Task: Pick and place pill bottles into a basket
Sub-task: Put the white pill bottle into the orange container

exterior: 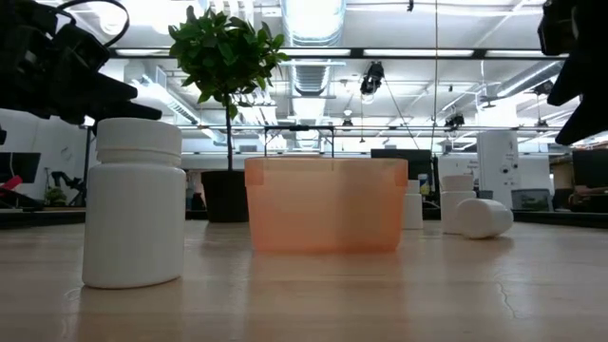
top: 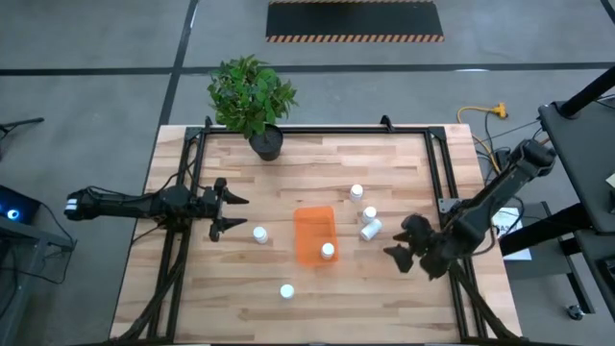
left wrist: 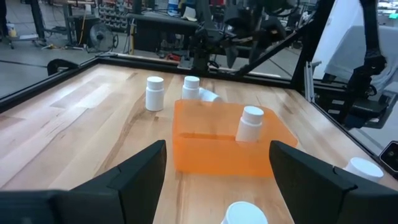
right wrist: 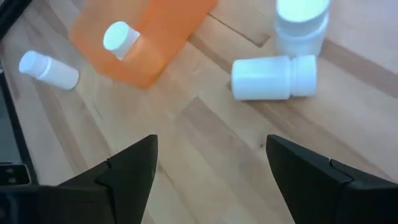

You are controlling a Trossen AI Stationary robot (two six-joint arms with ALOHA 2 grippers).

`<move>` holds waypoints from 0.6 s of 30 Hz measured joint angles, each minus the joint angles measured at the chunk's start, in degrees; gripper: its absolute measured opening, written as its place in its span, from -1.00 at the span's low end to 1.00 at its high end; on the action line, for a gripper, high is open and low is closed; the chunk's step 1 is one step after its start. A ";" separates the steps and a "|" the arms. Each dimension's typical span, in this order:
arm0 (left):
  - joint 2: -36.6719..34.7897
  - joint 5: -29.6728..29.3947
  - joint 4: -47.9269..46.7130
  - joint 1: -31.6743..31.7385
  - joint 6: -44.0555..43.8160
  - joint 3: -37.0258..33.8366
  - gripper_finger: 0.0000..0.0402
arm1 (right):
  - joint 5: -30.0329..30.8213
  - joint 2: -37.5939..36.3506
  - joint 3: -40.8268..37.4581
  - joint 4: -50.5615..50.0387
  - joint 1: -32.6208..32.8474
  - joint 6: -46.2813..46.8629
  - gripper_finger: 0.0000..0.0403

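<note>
A smooth white cylindrical pill bottle (exterior: 133, 201) with a ribbed-looking white cap stands upright at the near edge of the desk (top: 221, 298), whose top is pale wooden planks with visible grain. A little farther in and to the left, a second upright bottle (top: 260, 234) stands just ahead of the left gripper (top: 227, 211), which hovers over the desk's left side with its dark fingers spread wide and nothing between them.

At the centre sits the basket (top: 309, 227), a small rectangular tub of translucent orange plastic with straight, smooth walls. One white bottle (top: 328, 252) stands upright inside it, at its near end.

To the right of the basket, the right gripper (top: 401, 240) hangs above the desk, fingers wide apart and holding nothing. Just beyond it a bottle (top: 371, 230) lies on its side, with an upright one (top: 369, 214) touching or just beside it. Farther still, another upright bottle (top: 356, 192) stands alone.

At the far edge a leafy green plant (top: 250, 91) grows from a round black pot (top: 266, 144).
</note>
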 joint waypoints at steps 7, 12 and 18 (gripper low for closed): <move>0.04 -0.01 -0.09 -0.01 0.00 0.00 0.33 | -0.42 -7.19 -2.80 -1.16 -1.57 -11.08 0.43; 0.02 0.01 -0.02 0.00 0.00 -0.01 0.33 | -2.83 -11.05 -3.85 -3.87 -4.03 -16.19 0.43; -0.01 -0.01 0.00 -0.01 0.00 -0.02 0.33 | -10.32 -14.39 -4.23 -3.84 -7.33 -27.77 0.39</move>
